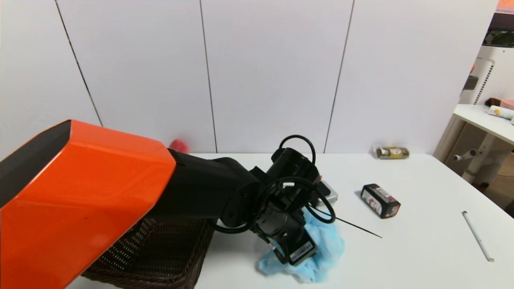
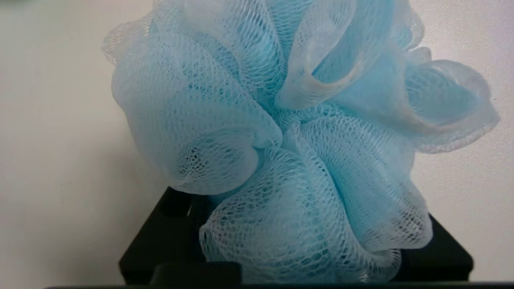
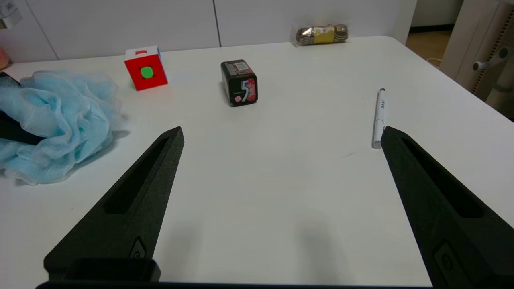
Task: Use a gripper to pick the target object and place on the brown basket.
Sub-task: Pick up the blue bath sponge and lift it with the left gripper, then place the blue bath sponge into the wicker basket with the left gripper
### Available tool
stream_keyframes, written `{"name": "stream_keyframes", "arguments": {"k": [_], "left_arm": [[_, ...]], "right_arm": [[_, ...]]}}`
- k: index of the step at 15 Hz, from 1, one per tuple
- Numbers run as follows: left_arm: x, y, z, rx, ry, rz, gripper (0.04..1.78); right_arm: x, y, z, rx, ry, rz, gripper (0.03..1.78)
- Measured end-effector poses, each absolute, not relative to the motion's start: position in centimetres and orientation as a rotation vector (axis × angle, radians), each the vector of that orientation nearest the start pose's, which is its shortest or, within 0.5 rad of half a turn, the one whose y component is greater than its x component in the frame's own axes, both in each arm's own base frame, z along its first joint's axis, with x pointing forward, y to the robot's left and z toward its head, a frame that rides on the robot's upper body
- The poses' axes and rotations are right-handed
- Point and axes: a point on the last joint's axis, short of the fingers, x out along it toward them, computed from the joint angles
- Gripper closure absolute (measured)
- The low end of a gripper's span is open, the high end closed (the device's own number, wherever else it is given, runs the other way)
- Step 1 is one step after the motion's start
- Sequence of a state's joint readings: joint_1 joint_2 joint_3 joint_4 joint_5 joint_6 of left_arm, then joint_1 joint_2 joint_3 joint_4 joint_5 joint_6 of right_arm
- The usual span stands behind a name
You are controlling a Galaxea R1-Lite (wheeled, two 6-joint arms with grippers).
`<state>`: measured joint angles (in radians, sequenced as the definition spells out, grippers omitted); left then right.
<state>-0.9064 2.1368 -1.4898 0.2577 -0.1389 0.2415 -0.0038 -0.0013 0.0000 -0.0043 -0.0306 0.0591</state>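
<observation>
The light blue mesh bath pouf (image 1: 327, 245) lies on the white table just right of the brown basket (image 1: 160, 257). My left gripper (image 1: 297, 261) reaches down into it from above, and its jaws press into the mesh from both sides. In the left wrist view the pouf (image 2: 281, 132) fills the frame and bulges over the black fingers (image 2: 160, 237); the fingertips are buried. The pouf rests on the table and also shows in the right wrist view (image 3: 56, 120). My right gripper (image 3: 281, 132) is open and empty, low over the table's near right part.
A red-green-white cube (image 3: 145, 68) stands behind the pouf. A black box (image 1: 380, 200) lies to its right. A white pen (image 1: 477, 236) lies far right, and a wrapped snack (image 1: 390, 152) by the back wall. A side table (image 1: 486, 120) stands at the right.
</observation>
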Motion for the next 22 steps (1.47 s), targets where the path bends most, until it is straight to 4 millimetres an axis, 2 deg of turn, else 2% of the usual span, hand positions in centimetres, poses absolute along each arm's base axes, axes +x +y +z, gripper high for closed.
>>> {"name": "stream_keyframes", "arguments": {"k": [3,6,9,12,14,18,20,22], "left_arm": [[24.9,-32.3,12.9,0.552,0.762,-1.075,1.1],[24.7,-32.0,13.9,0.53,0.752,-1.068,1.16],[24.3,-31.3,16.1,0.497,0.705,-1.063,1.29],[24.4,-29.5,19.4,0.456,0.622,-1.036,1.34],[24.9,-26.9,22.3,0.418,0.549,-0.985,1.37],[26.0,-20.3,27.6,0.335,0.421,-0.824,1.41],[26.3,-16.8,29.0,0.305,0.393,-0.731,1.41],[26.3,-14.0,29.1,0.287,0.408,-0.651,1.42]], "right_arm": [[-2.3,-0.1,7.6,0.059,-0.007,-0.034,0.12],[-2.3,-0.1,7.6,0.06,-0.007,-0.035,0.12],[-2.3,-0.1,7.6,0.06,-0.007,-0.034,0.12],[-2.3,-0.1,7.6,0.06,-0.007,-0.034,0.12],[-2.3,-0.1,7.6,0.059,-0.007,-0.034,0.12],[-2.3,-0.1,7.6,0.059,-0.006,-0.034,0.12],[-2.3,-0.1,7.6,0.059,-0.006,-0.034,0.12],[-2.3,-0.1,7.6,0.06,-0.007,-0.034,0.12]]}}
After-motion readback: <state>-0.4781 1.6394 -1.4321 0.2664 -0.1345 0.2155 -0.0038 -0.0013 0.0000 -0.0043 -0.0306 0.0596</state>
